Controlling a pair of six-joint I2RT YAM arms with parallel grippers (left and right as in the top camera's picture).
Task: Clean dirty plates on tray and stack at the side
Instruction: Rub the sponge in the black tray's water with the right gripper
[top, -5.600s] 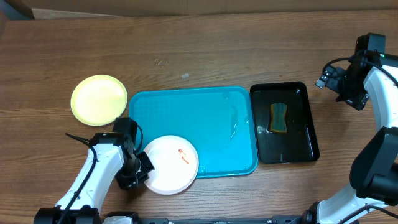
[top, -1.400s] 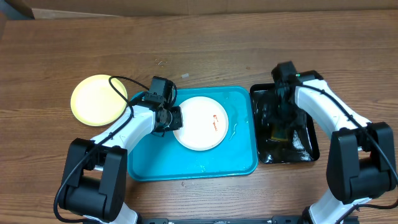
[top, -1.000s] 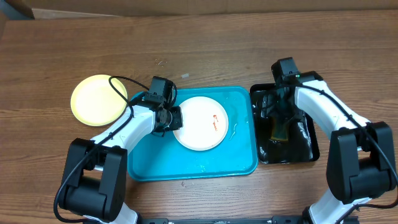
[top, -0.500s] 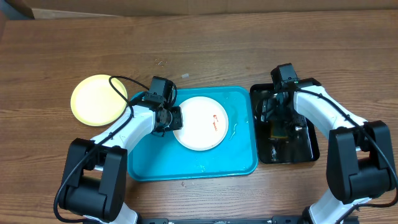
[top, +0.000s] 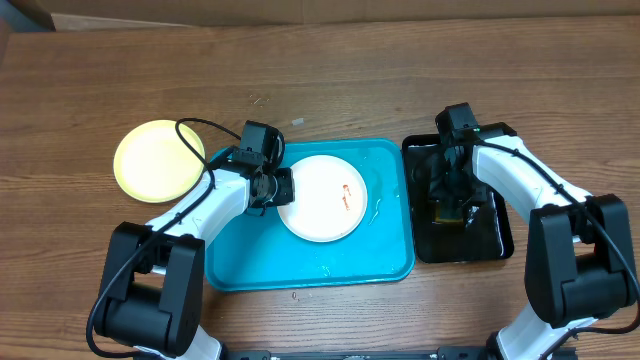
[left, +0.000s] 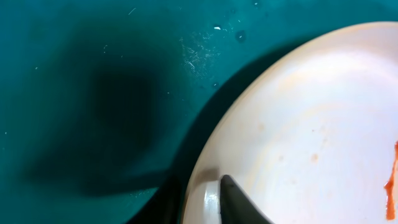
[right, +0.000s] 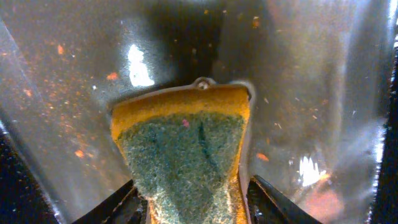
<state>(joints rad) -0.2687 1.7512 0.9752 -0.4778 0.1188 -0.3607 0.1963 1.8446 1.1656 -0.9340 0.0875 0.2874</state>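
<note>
**Left gripper (top: 284, 188) on white plate (top: 322, 197); right gripper (top: 448, 203) on sponge (right: 186, 158).**

Your left gripper is closing on the white plate's left rim; the wrist view shows one finger (left: 235, 202) lying on top of that rim. The plate is in the upper middle of the tray (top: 250, 262), with an orange smear (top: 347, 196) right of its centre; you cannot tell whether the left edge is raised. The yellow plate (top: 158, 160) lies on the table (top: 120, 80), just beside the tray's upper-left corner. Your right gripper is inside the black tray (top: 497, 238), closing on the sponge between both fingers, green scrub face toward the wrist camera; the wet floor there is flecked with orange specks.
</note>
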